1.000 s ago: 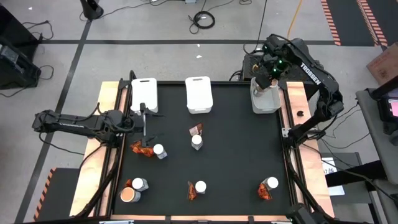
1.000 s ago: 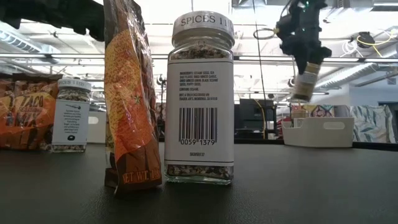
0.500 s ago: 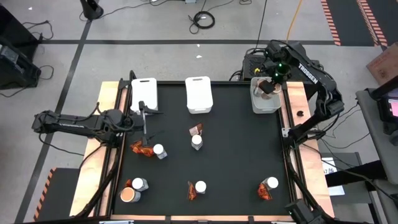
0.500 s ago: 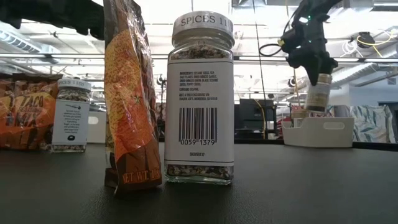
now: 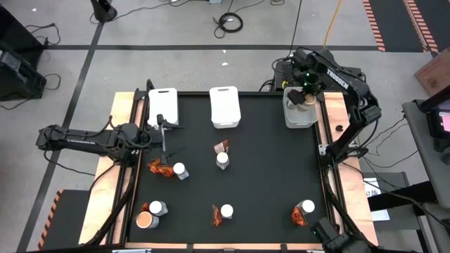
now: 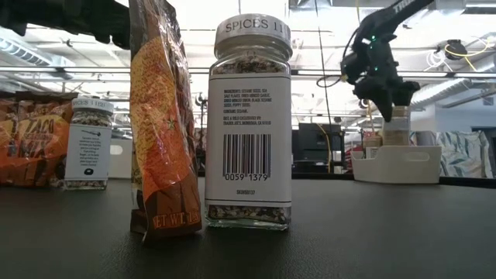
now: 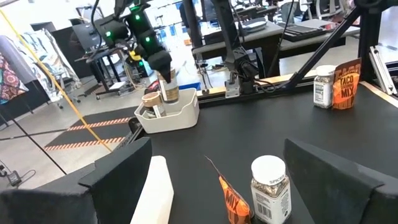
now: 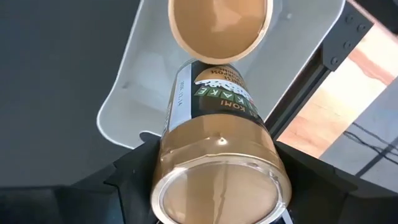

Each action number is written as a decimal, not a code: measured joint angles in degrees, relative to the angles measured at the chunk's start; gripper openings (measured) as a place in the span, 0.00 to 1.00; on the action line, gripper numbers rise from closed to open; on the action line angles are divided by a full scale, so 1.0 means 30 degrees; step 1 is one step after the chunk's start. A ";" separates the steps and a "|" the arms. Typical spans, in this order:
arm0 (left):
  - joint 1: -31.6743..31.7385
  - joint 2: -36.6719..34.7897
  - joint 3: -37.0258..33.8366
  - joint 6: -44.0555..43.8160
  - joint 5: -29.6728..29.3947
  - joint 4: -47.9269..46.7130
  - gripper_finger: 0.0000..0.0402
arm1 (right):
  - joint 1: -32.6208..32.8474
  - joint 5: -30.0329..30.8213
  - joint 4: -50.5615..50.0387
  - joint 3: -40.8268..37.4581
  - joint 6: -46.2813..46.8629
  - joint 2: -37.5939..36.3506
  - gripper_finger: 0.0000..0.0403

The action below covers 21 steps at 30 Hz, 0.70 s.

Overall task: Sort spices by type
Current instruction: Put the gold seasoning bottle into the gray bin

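Spices lie spread over the black surface [image 5: 267, 176], but the one that matters now is the tan-topped tub [image 8: 217, 165] gripped in the right pincer [image 5: 304, 86]. That pincer is closed around the tub's sides and hangs over the right white bin [image 5: 292, 121] at the far right corner. Seen from table height, the tub [image 6: 396, 124] stands upright, long way up and down, with its bottom at about the bin's rim [image 6: 399, 164]. Beside it, seen from the right wrist, another tan-topped tub [image 8: 221, 28] already sits in that bin. So the held tub has its place right below, a little to one side of the other tub, and I think the next move is to go down and let go. The right arm is the only one near this bin. The left pincer [image 5: 163, 130] waits well apart, near the left side of the surface, with its fingers spread wide and nothing in them. Close to it are a red-orange sachet [image 5: 160, 169] and a clear jar with a white lid [image 5: 180, 169], so that arm is nearer to those.
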 joint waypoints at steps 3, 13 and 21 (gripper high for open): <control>0.0000 0.0000 0.0000 -0.0003 0.0004 -0.0029 0.92 | -0.0143 0.0026 0.0052 0.0000 -0.0022 0.0671 0.69; 0.0000 -0.0002 0.0000 -0.0007 0.0004 -0.0093 0.92 | -0.0513 0.0581 0.0971 0.0000 -0.0947 0.2913 0.69; 0.0000 -0.0002 0.0000 0.0000 0.0004 -0.0120 0.92 | -0.0623 0.0572 0.2323 0.0000 -0.1096 0.3188 0.69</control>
